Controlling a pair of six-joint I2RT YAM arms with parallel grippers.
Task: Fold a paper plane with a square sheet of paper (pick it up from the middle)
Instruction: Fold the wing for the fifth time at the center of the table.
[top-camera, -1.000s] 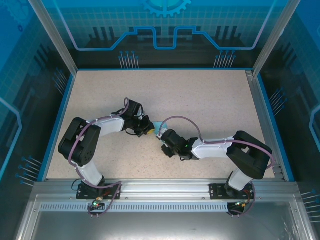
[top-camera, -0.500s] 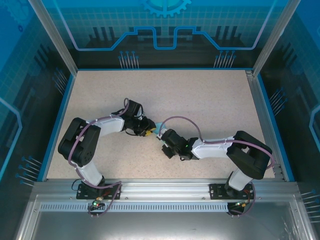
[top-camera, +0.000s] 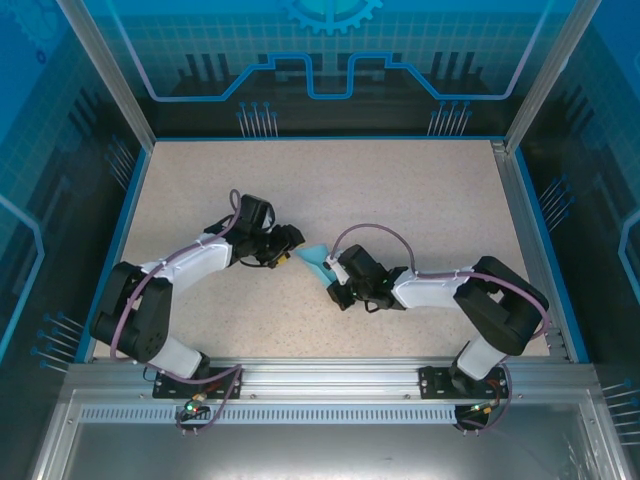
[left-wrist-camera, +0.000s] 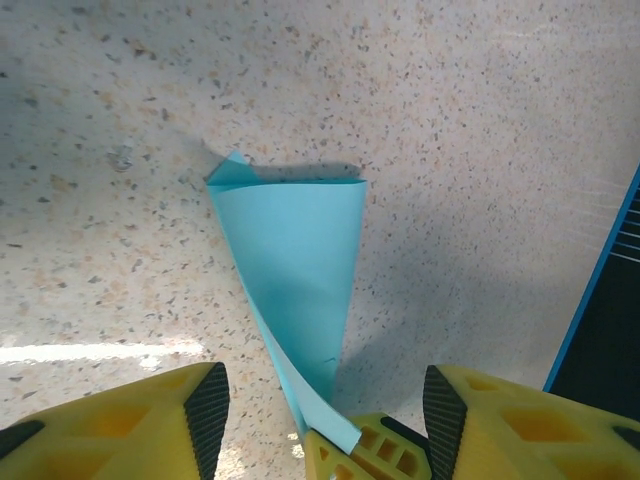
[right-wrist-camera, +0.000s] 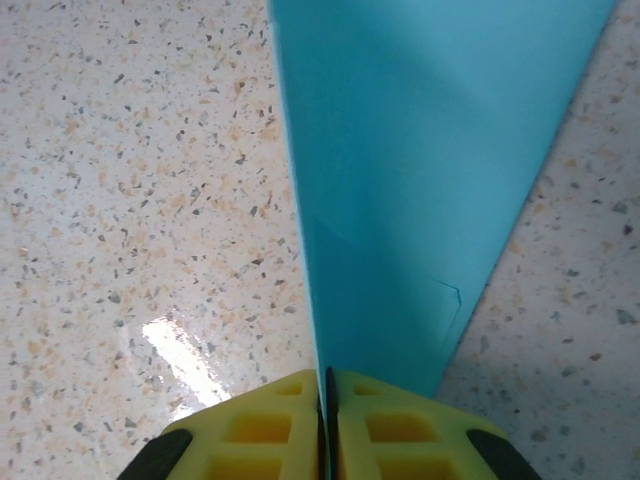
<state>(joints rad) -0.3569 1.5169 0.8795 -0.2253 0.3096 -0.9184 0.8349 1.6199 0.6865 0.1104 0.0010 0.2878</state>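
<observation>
Seen from above, two robot arms meet near the middle of a speckled bench (top-camera: 420, 190). A small light blue plane (top-camera: 315, 256) sits between them, showing as a sliver because the arm heads cover part of it. The left arm reaches in from its 9 o'clock and the right arm from its 4 o'clock.

From the left wrist, the plane (left-wrist-camera: 295, 260) is a narrow folded triangle, wide end toward 12 o'clock and point toward 6 o'clock. A small corner sticks out at its 10 o'clock. The left gripper (left-wrist-camera: 322, 395) stands open, its yellow fingers (left-wrist-camera: 150, 420) well apart on either side of the point and not touching the paper. The right gripper (left-wrist-camera: 365, 450) is cut off by the lower edge.

From the right wrist, the right gripper (right-wrist-camera: 327, 420) is closed, pinching the plane (right-wrist-camera: 430, 180) at its narrow end. The tip is hidden between the fingers and the wide end is cut off at 12 o'clock. Whether the wide end touches the bench is unclear.
</observation>
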